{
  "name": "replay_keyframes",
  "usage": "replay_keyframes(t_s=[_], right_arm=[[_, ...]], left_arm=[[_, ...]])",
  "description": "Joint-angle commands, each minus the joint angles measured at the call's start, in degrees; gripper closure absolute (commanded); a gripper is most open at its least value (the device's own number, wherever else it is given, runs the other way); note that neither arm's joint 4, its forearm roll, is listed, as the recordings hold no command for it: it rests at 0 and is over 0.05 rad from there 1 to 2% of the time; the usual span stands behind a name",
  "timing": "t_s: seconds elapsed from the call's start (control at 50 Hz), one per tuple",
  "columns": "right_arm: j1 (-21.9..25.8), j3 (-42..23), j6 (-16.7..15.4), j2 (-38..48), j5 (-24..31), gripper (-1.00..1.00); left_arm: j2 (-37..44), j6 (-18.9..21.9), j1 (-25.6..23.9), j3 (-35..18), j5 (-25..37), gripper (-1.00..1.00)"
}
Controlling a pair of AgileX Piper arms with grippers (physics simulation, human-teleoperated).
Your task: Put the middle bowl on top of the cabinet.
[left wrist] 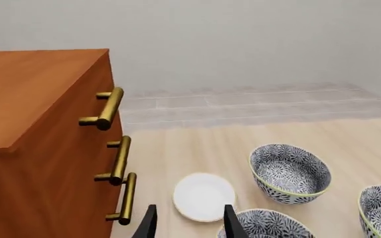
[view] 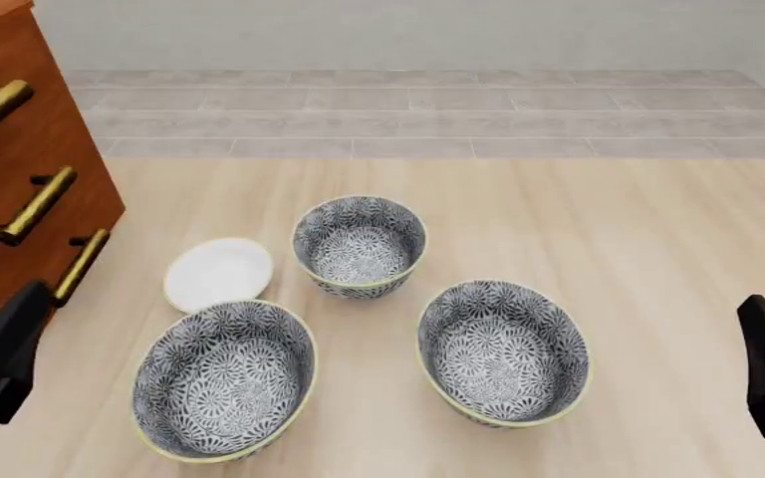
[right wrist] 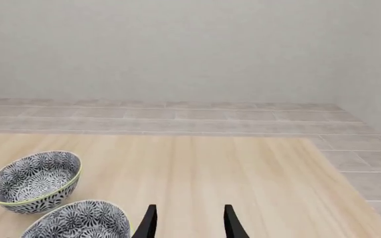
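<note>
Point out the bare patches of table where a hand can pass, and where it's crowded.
Free: the wide strip between the right bowl and the table's right edge, and the band behind the middle bowl up to the far edge. Crowded: the left side, where the white plate and left bowl sit near the cabinet, with only narrow gaps between the bowls.

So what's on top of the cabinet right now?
Nothing shows on the cabinet top in the left wrist view; its far left part is out of frame. All three bowls sit on the table.
</note>
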Motion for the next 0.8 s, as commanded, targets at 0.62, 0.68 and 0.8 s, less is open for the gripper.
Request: replay_keyframes(t_s=[0.62,0.68,0.8], right_arm=[[-0.63,0.09,0.13,1.84,-1.20,-1.00],[-0.71,0.09,0.06,1.65,-1.02,-1.00],[-1.01,0.10,0.11,2.17,-1.48,-1.00]], left_arm=[[24.95,8.37,-18.10,-16.73,5.81,-1.00],[28.31,8.63,-18.51,-18.37,4.66,-1.00],[34.81,9.51,-21.49,-22.42,5.27,-1.00]])
